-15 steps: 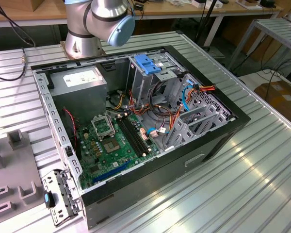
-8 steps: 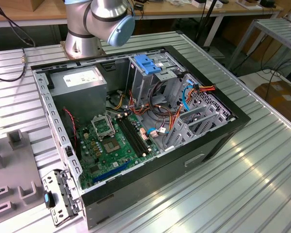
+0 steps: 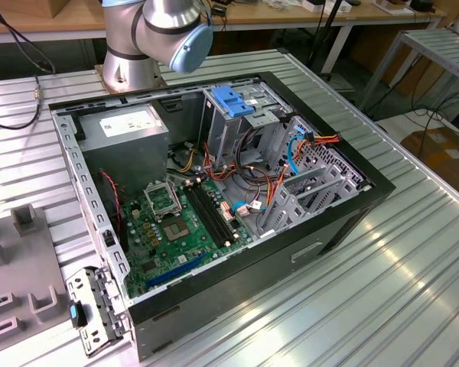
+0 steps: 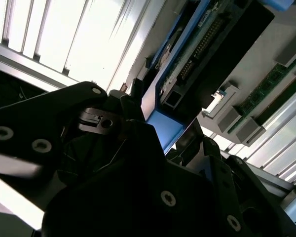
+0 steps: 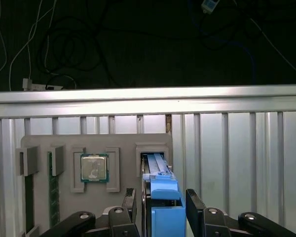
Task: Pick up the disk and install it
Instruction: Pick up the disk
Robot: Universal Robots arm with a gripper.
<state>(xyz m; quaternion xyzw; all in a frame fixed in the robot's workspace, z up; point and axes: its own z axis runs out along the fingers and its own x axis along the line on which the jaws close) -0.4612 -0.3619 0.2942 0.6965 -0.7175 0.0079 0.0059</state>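
Your gripper is open around the disk. In the first wrist view a black finger stands on each side of its blue frame. The disk stands on edge in the end slot of the grey tray, with its narrow top running from your fingers toward the slot's far wall. You cannot tell whether its lower edge rests on the slot floor.

In the second wrist view the blue plastic frame wraps a flat dark body, and a row of connector pins shows on one face.

Raised grey lips on the tray hug the disk on both sides, so there is little slack sideways. The processor chip lies in the next pocket, just beside the slot. The memory sticks stand at the tray's other end, well apart from the disk.

Past the slot side of the tray, the ribbed metal table lies bare. Beyond the tray's far edge runs the table's bright rail, then a dark floor with cables.

In the exterior view the open computer case stands beside the tray. Its drive cage is at the end away from the tray.
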